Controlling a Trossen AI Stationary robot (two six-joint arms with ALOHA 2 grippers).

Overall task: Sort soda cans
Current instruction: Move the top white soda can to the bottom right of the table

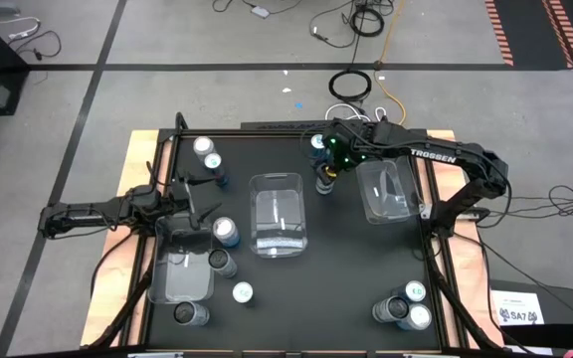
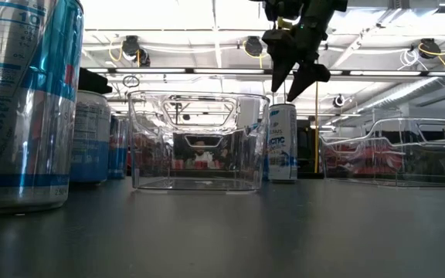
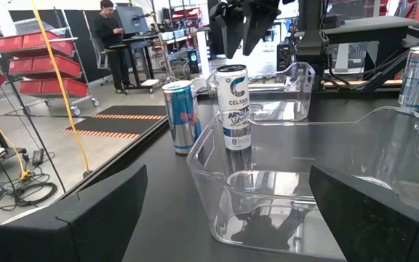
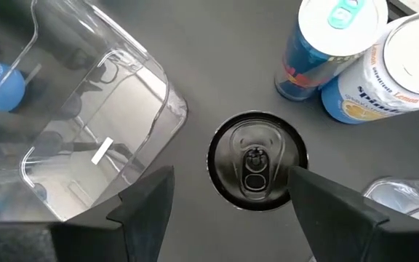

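From above, the right claw (image 1: pixel 327 167) is hanging over a white can (image 1: pixel 325 183) beside the middle bin (image 1: pixel 278 214). At table level, its fingers are spread, clear above the can (image 2: pixel 283 143). The left claw (image 3: pixel 224 211) is gaping wide, facing that bin.

The soda cans (image 4: pixel 257 172) are shiny metal with smooth, printed sides. The bins (image 1: pixel 279 214) are clear, glossy plastic that catches reflections. The table (image 1: pixel 346 278) has a dark matt top, edged by pale wood (image 1: pixel 139 149). The fingers (image 3: pixel 100 211) look matt black.
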